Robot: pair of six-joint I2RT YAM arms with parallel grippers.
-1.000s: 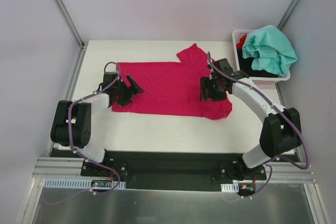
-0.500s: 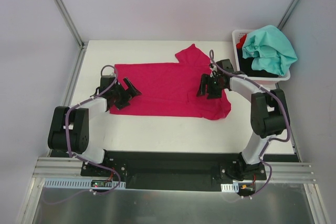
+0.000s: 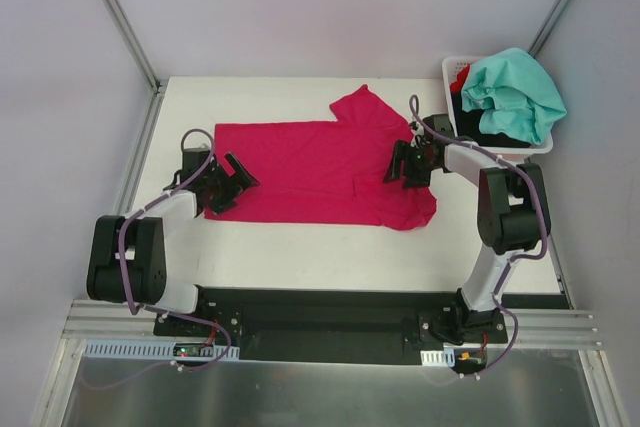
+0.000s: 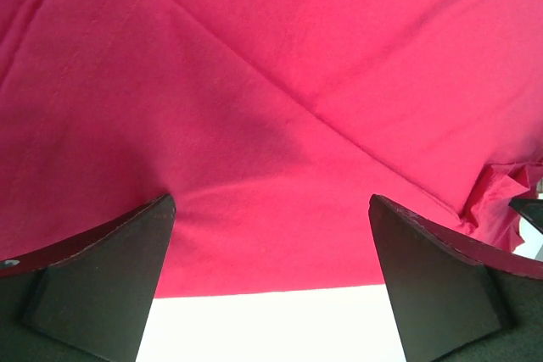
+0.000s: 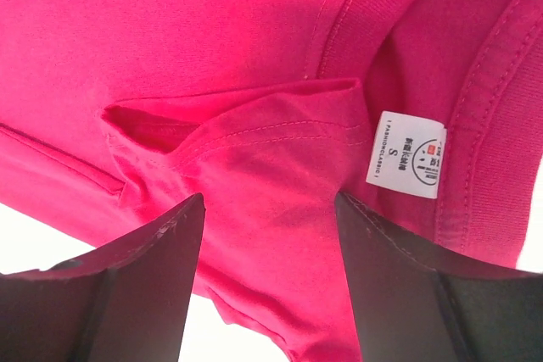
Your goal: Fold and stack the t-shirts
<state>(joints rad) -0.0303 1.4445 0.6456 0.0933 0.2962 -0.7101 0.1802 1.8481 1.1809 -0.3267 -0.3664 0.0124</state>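
Note:
A large magenta-pink t-shirt (image 3: pixel 320 172) lies spread flat on the white table (image 3: pixel 320 257). My left gripper (image 3: pixel 232 175) sits low at its left hem. In the left wrist view the gripper (image 4: pixel 270 209) is open, and the hem (image 4: pixel 271 260) and a strip of table show between the fingers. My right gripper (image 3: pixel 402 165) is over the shirt's right end, near the collar. In the right wrist view it (image 5: pixel 270 205) stands open above bunched pink cloth (image 5: pixel 254 175), beside the white label (image 5: pixel 407 154). Teal-mint (image 3: pixel 512 92), black (image 3: pixel 482 129) and red (image 3: pixel 460 75) t-shirts are piled in the basket.
The white plastic basket (image 3: pixel 536 146) stands at the table's back right corner, close behind the right arm. A metal frame and pale walls enclose the table on three sides.
The left gripper has slid a little leftward along the shirt, and the shirt has shifted slightly with it. The right arm's elbow has swung toward the basket. The jaws have not changed.

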